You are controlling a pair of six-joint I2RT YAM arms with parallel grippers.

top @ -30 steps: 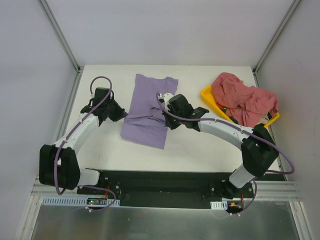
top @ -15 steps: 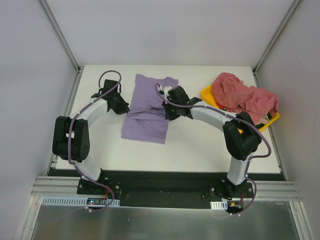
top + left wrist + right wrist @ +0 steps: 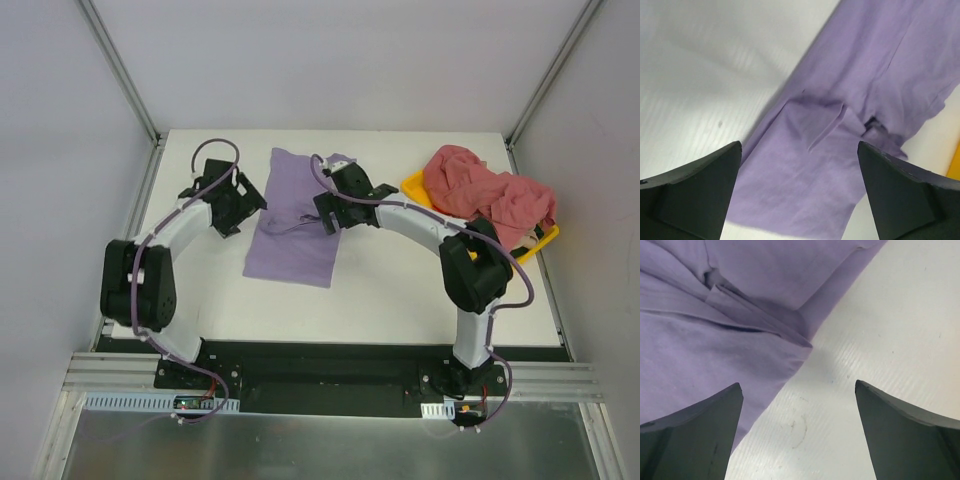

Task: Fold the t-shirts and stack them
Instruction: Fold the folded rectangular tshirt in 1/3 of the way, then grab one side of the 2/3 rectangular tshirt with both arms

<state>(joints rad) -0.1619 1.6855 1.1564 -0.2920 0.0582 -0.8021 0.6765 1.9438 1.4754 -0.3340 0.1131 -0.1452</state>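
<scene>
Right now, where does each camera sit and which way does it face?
Top external: above, behind the bases, looking down on the table; left arm, right arm show.
Left wrist: on the left arm, looking down at the purple shirt; open left gripper shows.
Right wrist: on the right arm, over the shirt's edge; open right gripper shows.
Shared: all see the shirt.

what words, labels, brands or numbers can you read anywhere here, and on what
No text can be read.
The lavender t-shirt, the pink-red t-shirts and the yellow tray show no print or label.
The small boards at the arm bases are too small to tell whether they carry markings.
</scene>
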